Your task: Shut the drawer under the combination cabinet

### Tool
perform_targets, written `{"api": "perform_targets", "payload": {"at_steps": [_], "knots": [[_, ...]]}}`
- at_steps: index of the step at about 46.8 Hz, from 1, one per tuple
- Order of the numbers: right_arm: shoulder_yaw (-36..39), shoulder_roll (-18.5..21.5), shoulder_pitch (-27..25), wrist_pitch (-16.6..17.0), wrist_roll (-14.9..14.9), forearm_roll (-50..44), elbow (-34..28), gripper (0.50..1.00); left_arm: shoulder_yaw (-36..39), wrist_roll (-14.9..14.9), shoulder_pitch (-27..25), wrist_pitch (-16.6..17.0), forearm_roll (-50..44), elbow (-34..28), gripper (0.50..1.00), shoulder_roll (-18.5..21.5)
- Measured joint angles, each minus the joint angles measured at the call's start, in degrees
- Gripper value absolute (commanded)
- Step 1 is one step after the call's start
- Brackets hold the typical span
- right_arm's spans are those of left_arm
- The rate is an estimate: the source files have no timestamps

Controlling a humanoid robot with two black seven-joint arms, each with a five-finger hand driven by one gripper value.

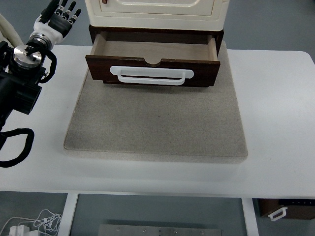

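One drawer is pulled out, your left robot hand is open at the desk's far-left corner; push crooked and it may jam.

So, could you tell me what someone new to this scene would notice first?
Most striking is the dark wooden drawer, pulled open at the top centre under the cream cabinet, with a white handle across its front. Both stand at the back of a grey mat on the white table. At upper left, the left hand hovers with fingers spread, clear of the drawer.
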Motion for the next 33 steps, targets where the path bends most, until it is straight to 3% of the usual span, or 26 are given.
{"api": "perform_targets", "payload": {"at_steps": [33], "knots": [[0.00,0.00,-0.01,0.01,-0.01,0.01,-0.04,0.952,0.21,0.45,-0.15,-0.14,0.05,-0.05,0.999,1.85]]}}
